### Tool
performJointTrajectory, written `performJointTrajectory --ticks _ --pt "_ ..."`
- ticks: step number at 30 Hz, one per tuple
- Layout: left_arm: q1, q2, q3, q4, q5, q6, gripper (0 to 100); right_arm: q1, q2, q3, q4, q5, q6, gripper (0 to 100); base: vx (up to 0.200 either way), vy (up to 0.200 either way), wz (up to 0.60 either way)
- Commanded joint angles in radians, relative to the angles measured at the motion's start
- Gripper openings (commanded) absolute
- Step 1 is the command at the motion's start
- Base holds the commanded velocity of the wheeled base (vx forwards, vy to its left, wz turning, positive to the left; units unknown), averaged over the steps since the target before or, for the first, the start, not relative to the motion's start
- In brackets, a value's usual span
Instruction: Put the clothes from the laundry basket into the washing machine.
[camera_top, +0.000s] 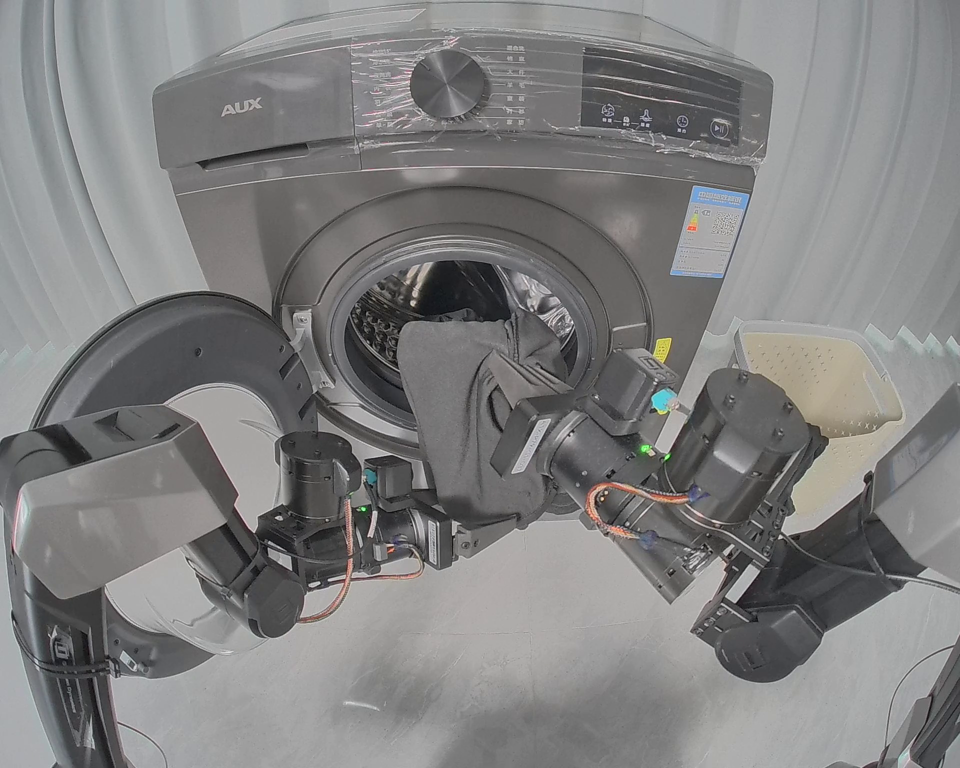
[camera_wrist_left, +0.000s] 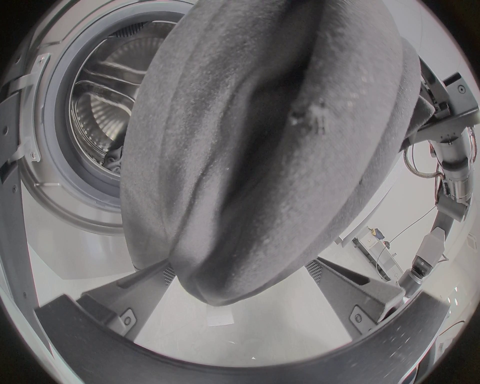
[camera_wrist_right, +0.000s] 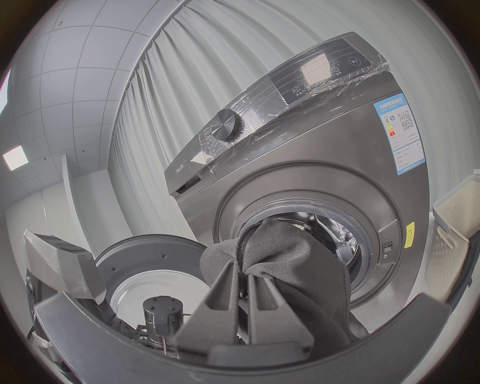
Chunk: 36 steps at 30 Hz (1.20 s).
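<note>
A dark grey garment (camera_top: 460, 420) hangs out of the washing machine's drum opening (camera_top: 400, 300), its upper part lying over the rim. My right gripper (camera_top: 507, 375) is shut on a bunch of this cloth just in front of the opening; the right wrist view shows its fingers (camera_wrist_right: 227, 300) pinched on the fabric (camera_wrist_right: 290, 260). Below the garment's hanging lower edge sits my left gripper (camera_top: 497, 527), open. In the left wrist view the cloth (camera_wrist_left: 260, 150) droops down between the spread fingers (camera_wrist_left: 350, 295) without being clamped. The cream laundry basket (camera_top: 830, 390) stands to the right of the machine.
The round machine door (camera_top: 170, 350) is swung wide open on the left, close to my left arm. Something small and dark lies inside the drum (camera_wrist_left: 112, 157). Grey floor stretches in front of the machine, and curtains hang behind it.
</note>
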Motion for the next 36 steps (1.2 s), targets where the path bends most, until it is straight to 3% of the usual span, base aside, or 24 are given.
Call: performJointTrajectory --ticks 1,6,14,15,28,33,36 --pt "0.0 0.028 -0.009 -0.018 0.002 0.0 100 0.003 0.001 0.002 -0.002 -0.001 0.0 0 0.0 0.0 0.0" --pt "-0.006 0.032 -0.002 -0.029 0.021 0.018 100 0.002 0.015 0.004 -0.006 -0.003 0.0 0 0.0 0.0 0.0" --pt "-0.036 0.026 0.02 -0.102 0.024 0.018 100 -0.001 0.021 0.002 -0.006 -0.004 0.0 0 0.0 0.0 0.0" --pt "-0.036 0.028 0.029 -0.116 0.024 0.018 0 -0.003 0.023 0.002 -0.006 -0.004 0.0 0 0.0 0.0 0.0" --pt "-0.049 -0.023 0.192 -0.265 0.027 0.024 0 -0.043 0.061 -0.026 -0.006 0.0 -0.003 0 0.0 0.0 0.0" --pt "-0.049 -0.066 0.319 -0.415 0.027 0.03 0 -0.066 0.08 -0.03 -0.017 0.005 -0.006 0 0.0 0.0 0.0" --pt "-0.047 -0.087 0.348 -0.423 0.027 0.038 0 -0.066 0.081 -0.021 -0.031 0.012 -0.007 0 0.0 0.0 0.0"
